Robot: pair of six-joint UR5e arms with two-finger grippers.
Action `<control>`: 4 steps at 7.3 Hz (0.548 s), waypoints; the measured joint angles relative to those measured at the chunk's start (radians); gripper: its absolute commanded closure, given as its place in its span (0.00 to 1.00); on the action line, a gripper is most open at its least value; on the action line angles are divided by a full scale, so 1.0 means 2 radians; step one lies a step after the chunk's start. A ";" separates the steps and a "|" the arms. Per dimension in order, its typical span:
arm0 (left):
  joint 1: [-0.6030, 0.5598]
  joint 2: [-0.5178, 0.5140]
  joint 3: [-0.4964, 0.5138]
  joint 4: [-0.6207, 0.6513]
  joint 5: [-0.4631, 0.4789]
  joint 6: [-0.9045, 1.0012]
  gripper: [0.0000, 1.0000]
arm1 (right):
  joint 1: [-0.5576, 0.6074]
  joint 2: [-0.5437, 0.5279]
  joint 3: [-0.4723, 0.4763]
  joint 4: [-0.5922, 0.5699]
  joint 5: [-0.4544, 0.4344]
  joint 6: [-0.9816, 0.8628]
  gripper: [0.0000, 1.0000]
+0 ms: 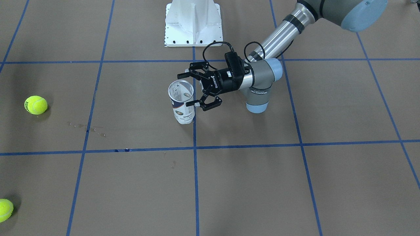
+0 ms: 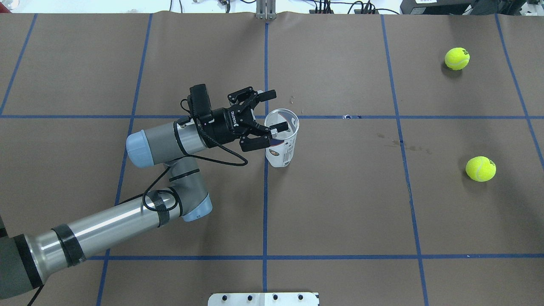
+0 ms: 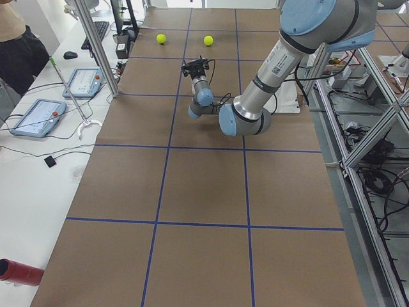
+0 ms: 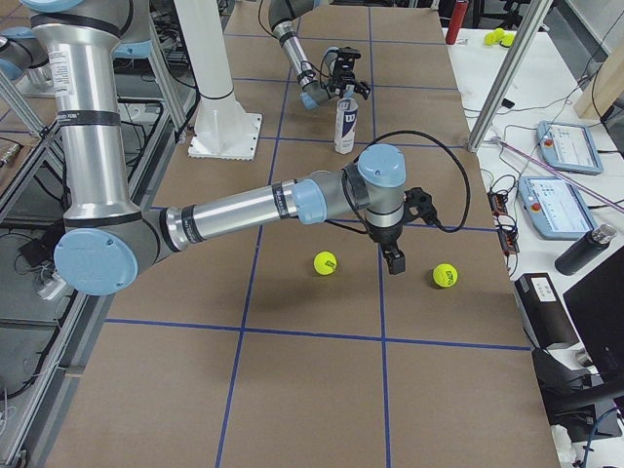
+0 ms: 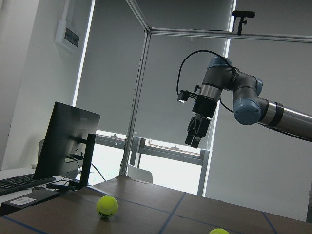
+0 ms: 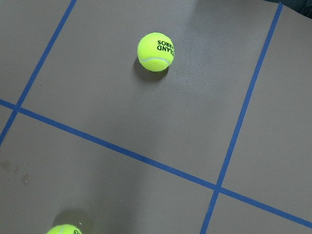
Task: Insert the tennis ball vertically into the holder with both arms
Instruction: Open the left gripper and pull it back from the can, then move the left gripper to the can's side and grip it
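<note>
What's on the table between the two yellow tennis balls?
Only brown table cover crossed by one blue tape line separates the far yellow tennis ball from the near yellow tennis ball, as the overhead view shows.

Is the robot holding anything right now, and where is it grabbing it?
Nothing is held. The left gripper stands open by the top of the holder, not closed on it. Both tennis balls lie loose on the table.

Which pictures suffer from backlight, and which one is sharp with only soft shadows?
Left wrist-mounted view: the bright window strip backlights the scene, so the right arm's black two-finger end effector reads as a dark silhouette. Right wrist-mounted view: sharp, even light, only a soft shadow beneath the yellow-green felt tennis ball.
</note>
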 measured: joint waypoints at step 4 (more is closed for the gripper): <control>-0.076 0.023 -0.018 0.059 -0.111 -0.015 0.02 | 0.000 0.006 -0.001 0.000 -0.001 0.009 0.01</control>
